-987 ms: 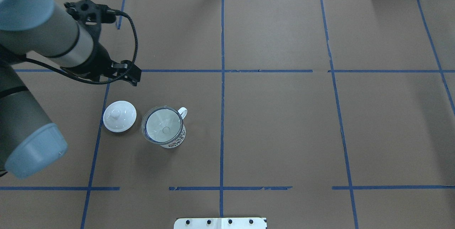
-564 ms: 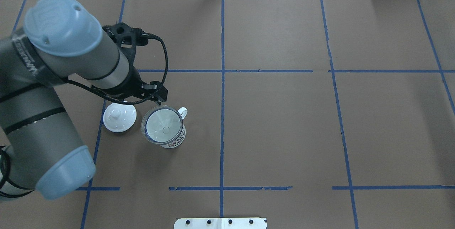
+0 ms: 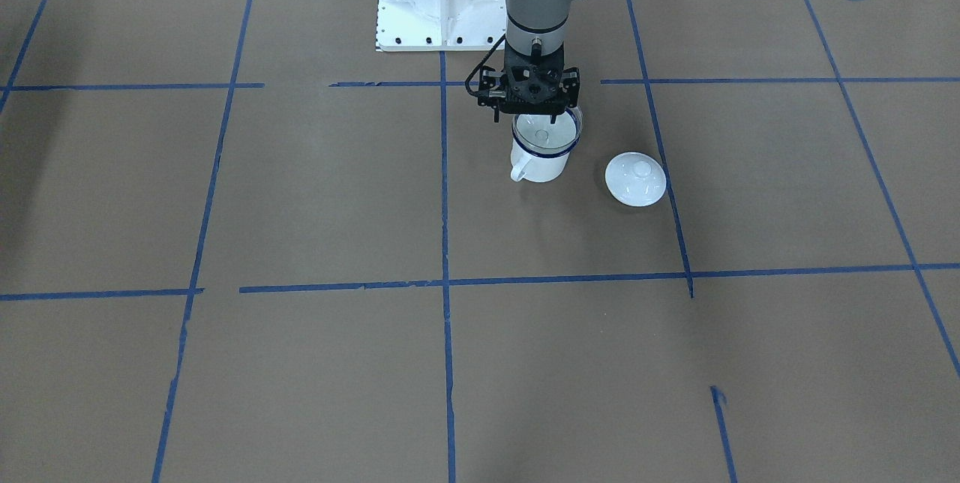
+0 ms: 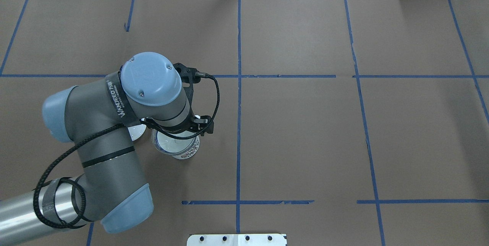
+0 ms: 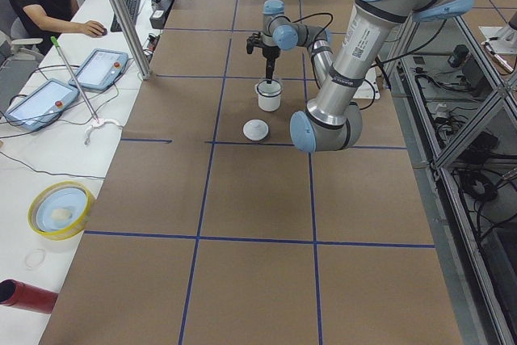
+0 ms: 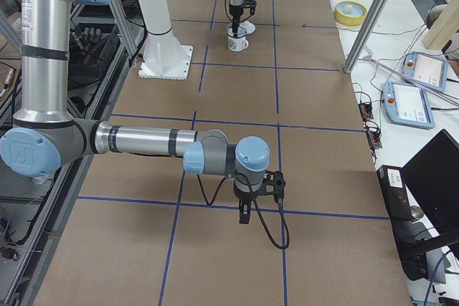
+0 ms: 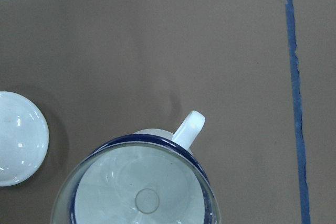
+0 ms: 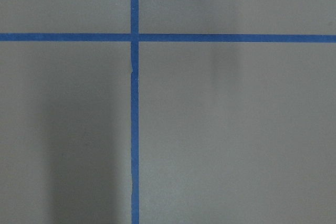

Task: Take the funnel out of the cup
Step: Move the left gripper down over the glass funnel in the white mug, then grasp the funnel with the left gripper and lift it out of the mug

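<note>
The funnel (image 7: pixel 142 190) sits in the cup (image 3: pixel 537 166), its clear cone on the blue rim and its spout down inside. The cup stands upright on the worktop (image 3: pixel 300 190), with a white lid (image 3: pixel 635 179) near it but apart.

The left pincer (image 3: pixel 535 118) hangs straight above the cup, over the robot-side part of the rim. No finger shows in its wrist view but the front view shows the two fingers apart, so it is released. Nothing seems gripped, as the funnel lies seated and level.

I judge this to be the approach step, with the grasp not yet made. The next move calls for a short descent with one finger inside the cone and one outside its edge, a light pinch on the thin wall, then a straight lift until the spout clears the rim without dragging the cup.

The right pincer (image 6: pixel 244 216) hovers well apart over bare worktop; it is released too
</note>
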You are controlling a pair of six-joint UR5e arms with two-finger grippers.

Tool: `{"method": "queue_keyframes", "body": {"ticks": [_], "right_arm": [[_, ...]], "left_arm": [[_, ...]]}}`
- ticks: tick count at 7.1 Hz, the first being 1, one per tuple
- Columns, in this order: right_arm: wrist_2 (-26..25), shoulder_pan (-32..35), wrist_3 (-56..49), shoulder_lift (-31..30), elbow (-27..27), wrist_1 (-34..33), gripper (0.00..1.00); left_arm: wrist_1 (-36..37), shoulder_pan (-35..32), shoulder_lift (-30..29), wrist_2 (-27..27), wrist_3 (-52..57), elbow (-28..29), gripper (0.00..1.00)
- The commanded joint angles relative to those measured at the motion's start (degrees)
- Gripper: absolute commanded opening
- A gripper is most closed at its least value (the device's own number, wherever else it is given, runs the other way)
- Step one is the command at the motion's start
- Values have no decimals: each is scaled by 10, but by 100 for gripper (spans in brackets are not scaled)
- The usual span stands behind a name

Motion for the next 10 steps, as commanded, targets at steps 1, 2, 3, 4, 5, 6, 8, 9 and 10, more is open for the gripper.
{"method": "queue_keyframes", "body": {"ticks": [1,2,3,4,5,6,8,9,10], "right_arm": [[0,0,0,0,0,0,100],[0,0,0,0,0,0,100],[0,0,0,0,0,0,100],[0,0,0,0,0,0,100],[0,0,0,0,-1,0,100],[0,0,0,0,0,0,100],[0,0,0,0,0,0,100],[0,0,0,0,0,0,100],[0,0,0,0,0,0,100]], "left_arm": [[-16,2,1,0,-1,10,56],[-16,2,0,2,-1,8,25],[-14,2,0,1,-1,4,0],[-12,2,-2,-2,-2,3,0],[-11,2,-2,-4,-3,1,0],[-6,1,-2,-4,-3,-12,0],[102,-39,-5,-12,5,-108,0],[140,-70,-19,-12,5,-125,0],[154,-95,-33,-12,5,-135,0]]}}
